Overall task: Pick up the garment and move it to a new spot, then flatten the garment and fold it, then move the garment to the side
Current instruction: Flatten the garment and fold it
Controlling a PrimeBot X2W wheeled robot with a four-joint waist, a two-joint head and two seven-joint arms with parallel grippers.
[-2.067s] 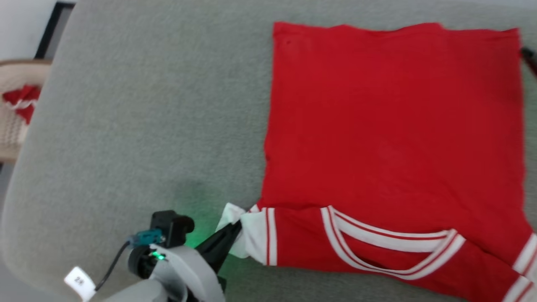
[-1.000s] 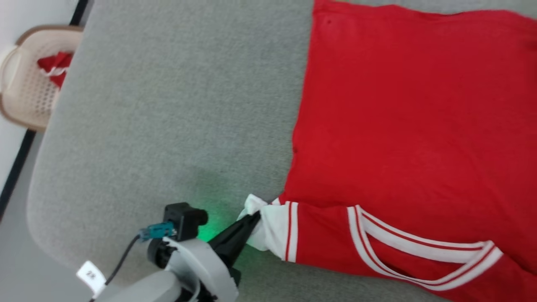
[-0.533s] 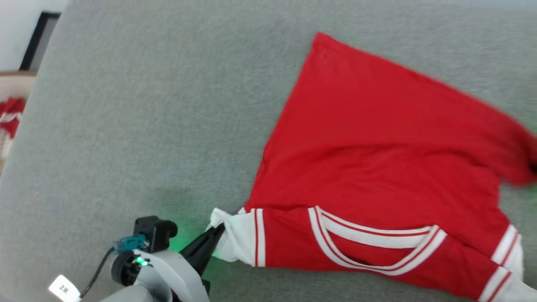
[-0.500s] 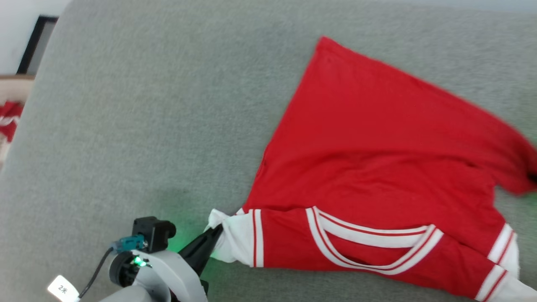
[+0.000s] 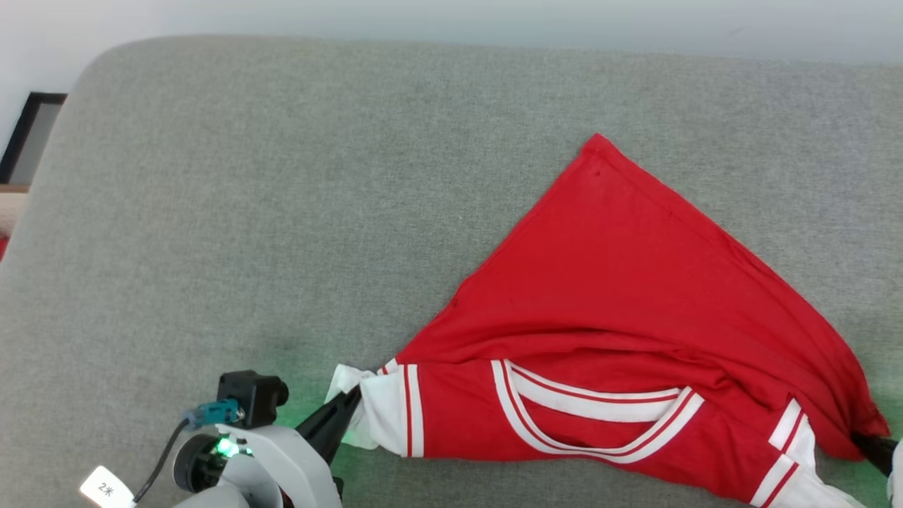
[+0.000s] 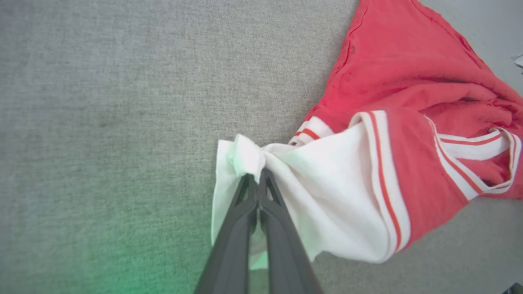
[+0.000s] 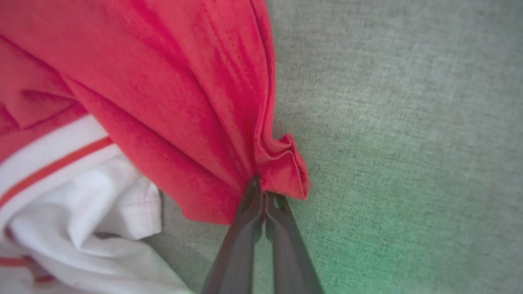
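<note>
Garment (image 5: 621,296) lies on right half of grey surface (image 5: 247,212). Far right hem corner now pulled to near edge: flat rectangle becomes triangle. Left gripper (image 6: 257,176) clenched on white sleeve; right gripper (image 7: 262,183) clenched on red hem corner. Fold probably underway.

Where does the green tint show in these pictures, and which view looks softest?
Head view: sharp, a green glow on the grey surface beside the left gripper, near a lit green light. Left wrist view: green cast at the lower left and on the garment. Right wrist view: softest, with green at the lower right by the right gripper.
</note>
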